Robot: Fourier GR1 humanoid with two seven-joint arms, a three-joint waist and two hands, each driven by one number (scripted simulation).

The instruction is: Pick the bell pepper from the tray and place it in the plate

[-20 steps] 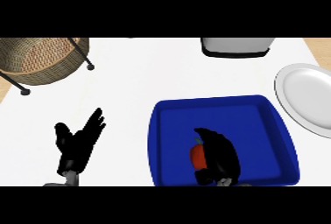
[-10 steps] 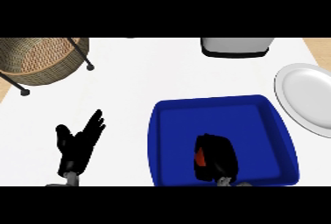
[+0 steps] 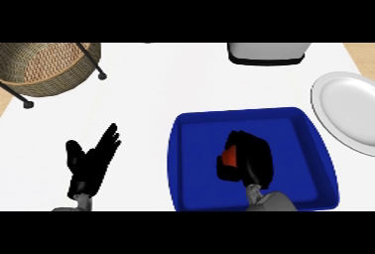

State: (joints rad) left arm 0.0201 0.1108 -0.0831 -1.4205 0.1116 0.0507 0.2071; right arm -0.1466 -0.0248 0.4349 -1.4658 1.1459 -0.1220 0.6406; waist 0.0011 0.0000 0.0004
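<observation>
The right hand [image 3: 247, 156] sits inside the blue tray [image 3: 192, 163], its black fingers curled over the red bell pepper [image 3: 230, 158] so that only a sliver of red shows at the hand's left side; the pepper is in the tray's middle, and whether it has left the tray floor cannot be told from this steep view. The likeliest trouble from here is the lift and carry: so little of the pepper shows that it is hard to judge how well the fingers wrap it, and a smooth, rounded fruit could slip out on the way up. The tray's raised right wall lies between the hand and the white plate [image 3: 344, 111], so a low sideways move could catch that wall and shove the tray toward the plate, which lies just beside it at the counter's right edge. The left hand [image 3: 89, 162] rests open at the lower left, fingers up and spread, well apart from the tray. The white counter [image 3: 168, 89] also carries a wicker basket [image 3: 44, 67] on a dark stand at the upper left and a grey, dark-based appliance [image 3: 265, 52] at the top.
</observation>
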